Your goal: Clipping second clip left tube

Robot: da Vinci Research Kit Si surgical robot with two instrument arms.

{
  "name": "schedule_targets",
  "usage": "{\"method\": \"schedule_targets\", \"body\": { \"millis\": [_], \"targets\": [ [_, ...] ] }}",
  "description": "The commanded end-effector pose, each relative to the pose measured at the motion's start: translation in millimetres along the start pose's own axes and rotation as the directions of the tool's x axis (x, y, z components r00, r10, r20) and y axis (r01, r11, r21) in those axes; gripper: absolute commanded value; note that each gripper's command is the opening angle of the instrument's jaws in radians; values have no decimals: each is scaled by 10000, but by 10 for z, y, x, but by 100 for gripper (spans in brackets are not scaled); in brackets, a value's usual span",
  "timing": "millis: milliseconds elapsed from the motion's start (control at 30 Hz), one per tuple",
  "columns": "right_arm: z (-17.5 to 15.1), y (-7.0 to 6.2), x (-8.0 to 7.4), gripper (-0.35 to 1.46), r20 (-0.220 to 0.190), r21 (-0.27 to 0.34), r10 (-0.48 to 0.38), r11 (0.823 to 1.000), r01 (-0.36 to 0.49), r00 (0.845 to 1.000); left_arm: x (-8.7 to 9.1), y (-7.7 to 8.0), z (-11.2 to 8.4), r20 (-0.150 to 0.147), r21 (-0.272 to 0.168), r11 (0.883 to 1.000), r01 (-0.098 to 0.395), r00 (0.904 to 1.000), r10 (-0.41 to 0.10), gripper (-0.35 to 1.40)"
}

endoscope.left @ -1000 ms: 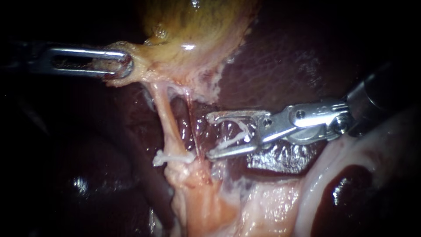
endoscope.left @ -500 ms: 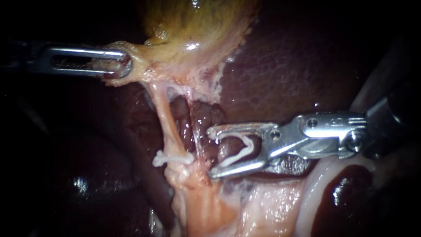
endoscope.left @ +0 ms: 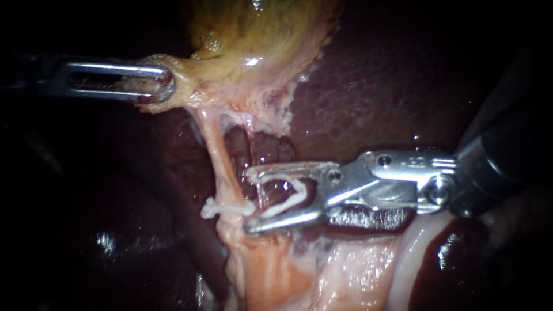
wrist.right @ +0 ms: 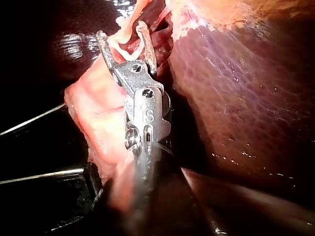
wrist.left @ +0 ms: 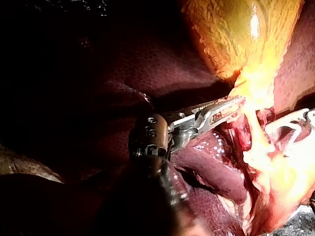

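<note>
Currently my left instrument (endoscope.left: 156,84) has its jaws clamped on the gallbladder (endoscope.left: 259,34) edge to keep the left tube (endoscope.left: 218,155) taut, while my right instrument (endoscope.left: 247,200) holds an open clip (endoscope.left: 296,193) in spread jaws, with the tube just ahead of their tips, beside the seated clip (endoscope.left: 222,208).

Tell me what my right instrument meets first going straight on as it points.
Probably the left tube, just above the closed clip on it. The right instrument, carrying an open clip, nearly reaches it. A thin strand shows between its jaws, so depth is unclear.
</note>
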Motion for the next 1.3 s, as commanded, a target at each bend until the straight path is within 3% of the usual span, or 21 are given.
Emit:
{"method": "schedule_targets", "body": {
  "millis": [33,133,300,467,567,700,867,1000,1133,1233,1300],
  "targets": [
    [1,3,-1,49,109,-55,36,10000,-36,9999,0,0,0,-8,8,10000,-1,10000,1,-35],
    [7,13,-5,49,385,-280,51,9996,-40,9992,0,0,0,-9,9,10000,-1,10000,1,-35],
    [26,23,-8,49,409,-425,151,9990,-133,9990,-1,0,1,-14,17,10000,-4,10000,4,-35],
    [47,26,-6,49,480,-201,143,9997,-133,9987,-1,0,1,-15,18,10000,-3,10000,3,-35],
    [59,25,-2,49,244,15,172,9999,-172,9996,-1,0,2,-17,21,10000,-6,10000,6,-35],
    [66,18,3,49,-97,481,201,9986,-197,9997,-1,0,2,-21,26,10000,-8,10000,8,-35],
    [63,-1,9,49,-417,1094,107,9940,-61,9991,-2,0,3,-21,26,10000,-9,10000,9,-35],
    [56,-15,11,46,-469,1507,72,9886,0,9989,-2,0,2,-18,23,10000,-9,10000,9,-35],
    [48,-20,13,39,-496,1787,35,9839,54,9988,-1,0,1,-15,18,10000,-8,10000,8,-35],
    [44,-20,17,29,-485,1681,351,9854,-265,9982,-1,0,1,-14,17,10000,-7,10000,7,-35],
    [40,-21,19,9,-438,1684,713,9837,-630,9965,-1,0,1,-14,17,10000,-7,10000,7,-35]
  ]
}}
